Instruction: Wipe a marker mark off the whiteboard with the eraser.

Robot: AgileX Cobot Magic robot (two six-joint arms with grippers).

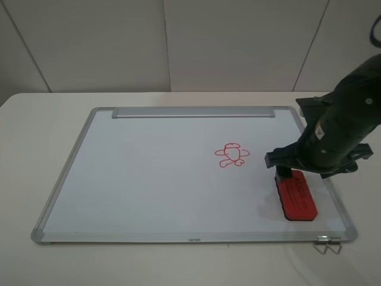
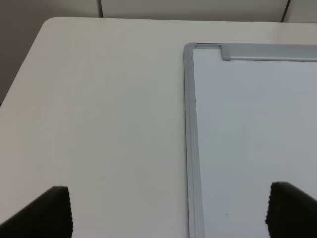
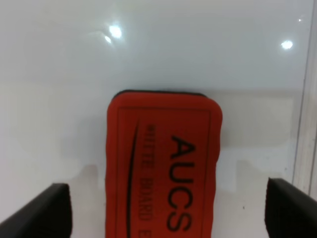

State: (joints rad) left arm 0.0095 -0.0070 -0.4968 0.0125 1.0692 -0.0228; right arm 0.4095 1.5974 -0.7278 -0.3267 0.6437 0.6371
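The exterior high view shows the whiteboard (image 1: 149, 179) lying flat on a pale table (image 1: 36, 119). The red eraser (image 1: 296, 195) sits on the board near its right edge, at the near side. The right gripper (image 1: 284, 173) hangs over the far end of the eraser. In the right wrist view its two fingers (image 3: 39, 210) stand wide apart, one on each side of the eraser, not touching it. A red cartoon figure (image 1: 231, 155) is drawn just left of the eraser. The left gripper (image 2: 168, 213) is wide apart too, holding nothing, facing toward the board's left edge.

"AUCS" and "WHITE BOARD E…" in dark lettering on the red eraser (image 3: 163, 168)
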